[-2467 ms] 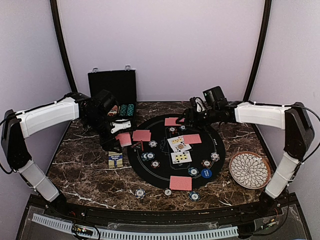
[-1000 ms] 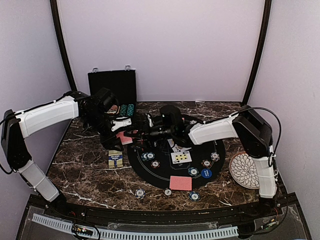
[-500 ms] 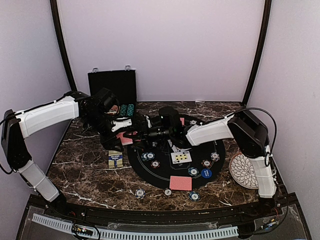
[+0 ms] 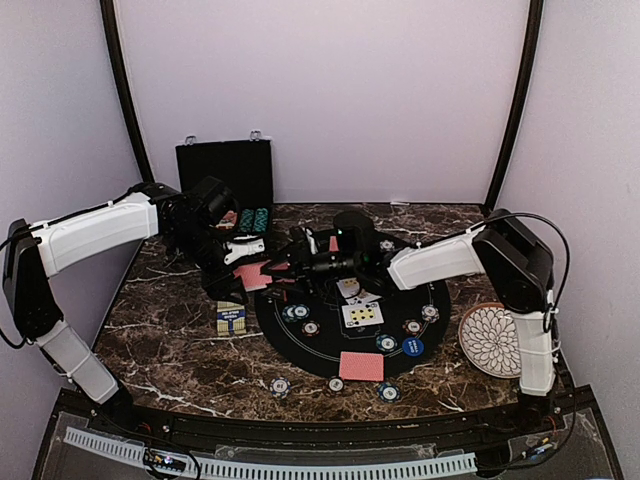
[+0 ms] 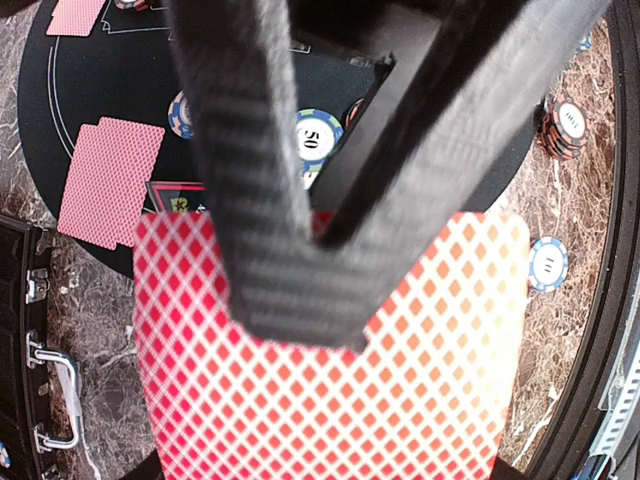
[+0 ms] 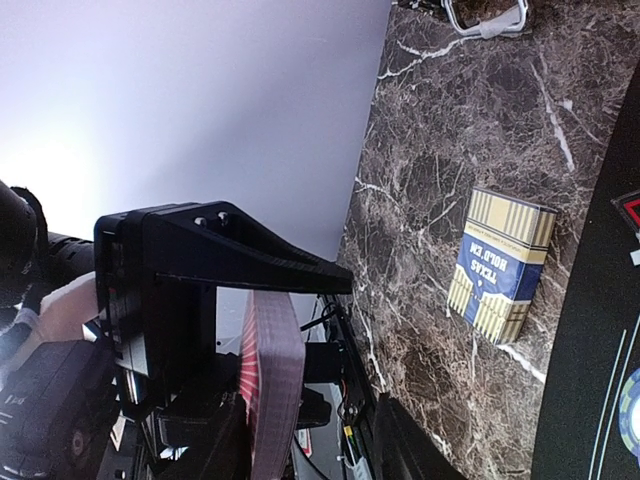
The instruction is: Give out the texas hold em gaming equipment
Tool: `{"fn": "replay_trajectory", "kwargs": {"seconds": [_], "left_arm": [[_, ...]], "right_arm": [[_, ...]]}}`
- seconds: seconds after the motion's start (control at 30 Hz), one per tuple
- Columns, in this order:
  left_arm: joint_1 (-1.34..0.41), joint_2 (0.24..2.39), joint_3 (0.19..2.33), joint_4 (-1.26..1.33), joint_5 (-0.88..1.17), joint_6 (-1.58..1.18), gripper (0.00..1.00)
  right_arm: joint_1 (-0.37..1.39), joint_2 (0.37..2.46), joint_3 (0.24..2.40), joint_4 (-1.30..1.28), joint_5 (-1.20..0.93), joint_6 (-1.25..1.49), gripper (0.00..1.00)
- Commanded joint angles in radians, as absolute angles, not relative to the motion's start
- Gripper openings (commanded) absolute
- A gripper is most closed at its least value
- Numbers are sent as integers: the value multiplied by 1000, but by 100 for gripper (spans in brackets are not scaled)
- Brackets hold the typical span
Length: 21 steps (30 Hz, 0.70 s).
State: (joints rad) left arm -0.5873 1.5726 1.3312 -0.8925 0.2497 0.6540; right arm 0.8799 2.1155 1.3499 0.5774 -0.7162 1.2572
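My left gripper (image 4: 238, 270) is shut on a deck of red-backed playing cards (image 4: 252, 274), held roughly flat over the mat's left rim; the deck fills the left wrist view (image 5: 400, 380). My right gripper (image 4: 278, 267) has reached across to it and is open, its jaws either side of the deck (image 6: 272, 380), one finger (image 5: 270, 200) lying on the top card. Red-backed cards (image 4: 361, 366) and face-up cards (image 4: 361, 315) lie on the round black mat (image 4: 330, 352). Poker chips (image 4: 386, 342) and a blue marker disc (image 4: 412, 347) lie there too.
A Texas Hold'em card box (image 4: 231, 318) lies on the marble left of the mat, also in the right wrist view (image 6: 500, 265). An open black case (image 4: 225, 175) holding chips stands at the back left. A white patterned plate (image 4: 498, 340) sits at the right. Loose chips (image 4: 281, 386) lie near the front.
The right arm has swung from the mat's back right across to the deck in the left gripper, now covering several cards. The left arm has stayed put with the deck.
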Motion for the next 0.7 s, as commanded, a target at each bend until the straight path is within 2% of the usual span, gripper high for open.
{"fn": "replay_trajectory", "kwargs": {"seconds": [0.0,0.3,0.67], "left_arm": [[-581,1542,1351,-895,254,655,0],[-580,1545,1347,-894,246,656,0],[-581,1543,1334,-885,233,660,0]], "right_arm": [[868,2063,1326,560,-734,1232,42],[874,2046,1320,572,-746,1247,34],[879,2040,1308,627,-772,1293,14]]}}
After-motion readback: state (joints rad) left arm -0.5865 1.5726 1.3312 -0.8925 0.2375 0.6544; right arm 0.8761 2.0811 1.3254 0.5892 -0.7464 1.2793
